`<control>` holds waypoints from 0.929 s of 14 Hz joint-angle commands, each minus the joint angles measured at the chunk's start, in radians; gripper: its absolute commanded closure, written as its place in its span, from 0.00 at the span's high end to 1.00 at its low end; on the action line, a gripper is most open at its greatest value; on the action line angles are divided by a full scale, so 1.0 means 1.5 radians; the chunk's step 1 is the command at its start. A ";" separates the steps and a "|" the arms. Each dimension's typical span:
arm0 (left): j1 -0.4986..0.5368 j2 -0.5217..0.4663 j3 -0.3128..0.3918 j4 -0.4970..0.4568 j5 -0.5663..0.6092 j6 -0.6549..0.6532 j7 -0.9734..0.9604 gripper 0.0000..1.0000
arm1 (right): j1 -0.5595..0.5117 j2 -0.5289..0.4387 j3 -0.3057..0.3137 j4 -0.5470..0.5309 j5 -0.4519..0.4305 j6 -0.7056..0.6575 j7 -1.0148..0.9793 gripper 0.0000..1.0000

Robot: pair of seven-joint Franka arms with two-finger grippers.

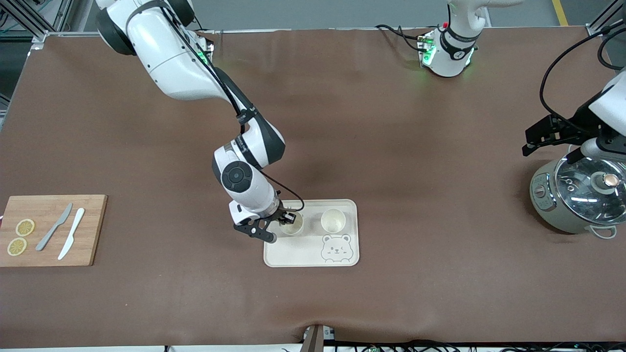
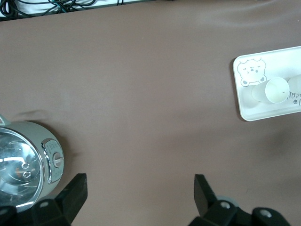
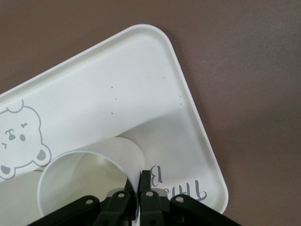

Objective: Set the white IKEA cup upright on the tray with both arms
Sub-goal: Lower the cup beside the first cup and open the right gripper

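Observation:
The cream bear tray (image 1: 313, 254) lies near the table's middle. Two white cups stand upright on it. My right gripper (image 1: 288, 218) is shut on the rim of the cup (image 1: 294, 227) toward the right arm's end, one finger inside and one outside. In the right wrist view the gripper (image 3: 138, 181) pinches the cup wall (image 3: 84, 179) over the tray (image 3: 117, 84). I cannot tell whether this cup rests on the tray or hangs just above it. The second cup (image 1: 333, 220) stands free beside it. My left gripper (image 2: 141, 188) is open and empty over bare table beside the pot.
A metal pot with a glass lid (image 1: 579, 195) stands at the left arm's end, also in the left wrist view (image 2: 23, 165). A wooden cutting board (image 1: 49, 230) with two knives and lemon slices lies at the right arm's end.

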 commanded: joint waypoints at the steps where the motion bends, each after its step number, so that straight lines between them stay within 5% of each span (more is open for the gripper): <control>1: 0.002 0.015 0.001 0.020 0.012 -0.015 -0.004 1.00 | 0.005 0.011 -0.005 0.016 -0.010 0.001 0.014 0.51; 2: 0.006 0.015 0.000 0.020 0.012 -0.020 -0.004 1.00 | 0.005 0.011 -0.005 0.016 -0.010 0.001 0.014 0.62; 3: 0.001 0.014 0.005 0.020 0.012 -0.023 -0.002 1.00 | 0.005 0.009 -0.006 0.016 -0.013 0.000 0.012 0.90; 4: -0.007 0.013 0.010 0.020 0.013 -0.023 -0.002 1.00 | 0.005 0.006 -0.006 0.016 -0.027 -0.001 0.013 1.00; 9: -0.028 0.013 0.035 0.019 0.022 -0.025 0.000 1.00 | -0.001 -0.063 -0.005 0.023 -0.043 -0.114 0.008 1.00; 13: -0.036 0.017 0.031 0.022 0.031 -0.025 0.006 1.00 | 0.002 -0.211 0.000 0.017 -0.033 -0.287 0.007 1.00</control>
